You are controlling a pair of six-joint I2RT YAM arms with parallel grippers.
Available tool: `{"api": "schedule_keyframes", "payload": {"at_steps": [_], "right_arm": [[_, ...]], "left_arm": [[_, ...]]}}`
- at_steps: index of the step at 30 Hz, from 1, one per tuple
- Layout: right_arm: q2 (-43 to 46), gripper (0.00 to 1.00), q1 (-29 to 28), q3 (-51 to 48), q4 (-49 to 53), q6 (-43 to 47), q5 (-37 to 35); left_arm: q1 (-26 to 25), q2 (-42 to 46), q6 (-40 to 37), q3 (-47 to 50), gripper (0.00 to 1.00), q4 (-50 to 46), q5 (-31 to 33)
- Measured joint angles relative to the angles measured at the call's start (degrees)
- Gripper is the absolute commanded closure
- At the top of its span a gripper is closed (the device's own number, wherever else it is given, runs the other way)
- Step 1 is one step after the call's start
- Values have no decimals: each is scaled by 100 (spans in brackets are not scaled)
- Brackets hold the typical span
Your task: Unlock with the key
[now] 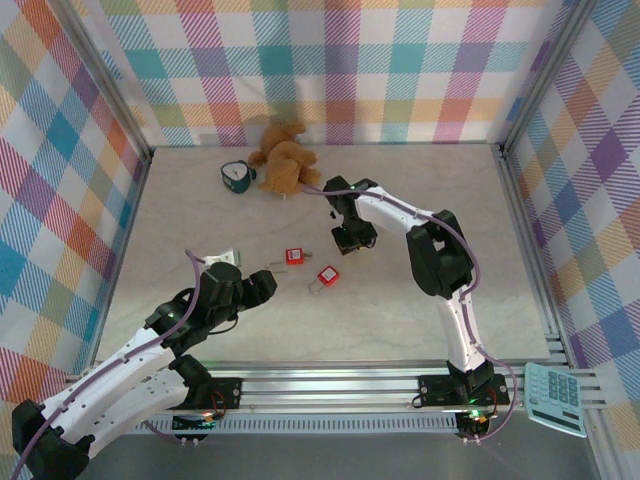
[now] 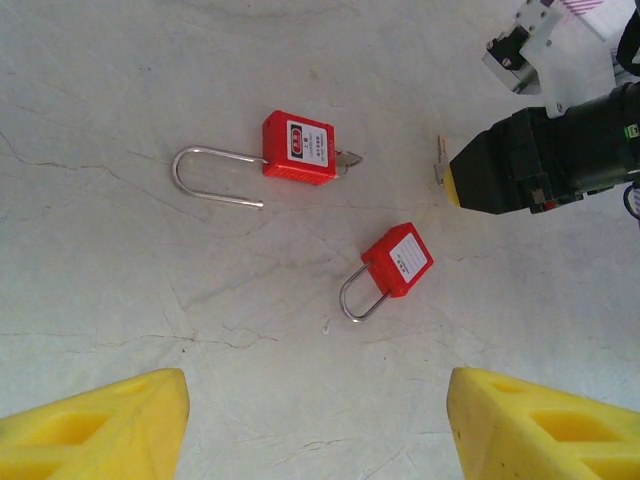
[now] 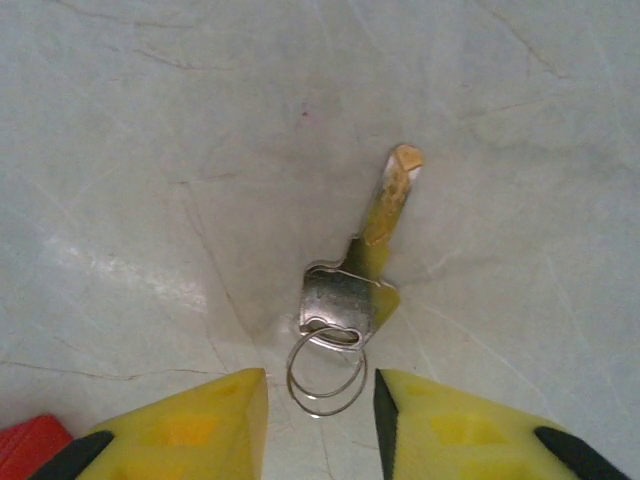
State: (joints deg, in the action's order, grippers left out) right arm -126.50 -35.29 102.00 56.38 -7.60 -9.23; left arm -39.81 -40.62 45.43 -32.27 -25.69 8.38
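Note:
The key, dull metal with a wire ring, lies flat on the table just ahead of my right gripper. The jaws stand a little apart with the ring between them, touching neither pad. In the top view my right gripper points down, right of the padlocks. One red padlock has a long shackle with one end free and a small metal piece sticking from its base. A second red padlock has a short shackle. My left gripper hovers open to the left of them, holding nothing.
A brown teddy bear and a small green object sit at the back of the table. A calculator lies off the front right corner. Checked walls close in the left, right and back sides.

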Motion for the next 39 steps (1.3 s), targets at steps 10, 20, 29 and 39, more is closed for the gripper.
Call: {"api": "schedule_keyframes", "payload": {"at_steps": [10,20,29,39], "right_arm": [[-225,62,-74,68,11,225,-214],[-243,84,-127,98,-13,343,-431],[-229,92,-127,76,-87,334,-463],[129,100,-127,-350,-299,378,-348]], "left_arm": [[0,-2,0,2,31,0,2],[0,50,-2,2,31,-4,4],[0,17,-9,2,31,-4,4],[0,-144,-4,2,32,81,-7]]}}
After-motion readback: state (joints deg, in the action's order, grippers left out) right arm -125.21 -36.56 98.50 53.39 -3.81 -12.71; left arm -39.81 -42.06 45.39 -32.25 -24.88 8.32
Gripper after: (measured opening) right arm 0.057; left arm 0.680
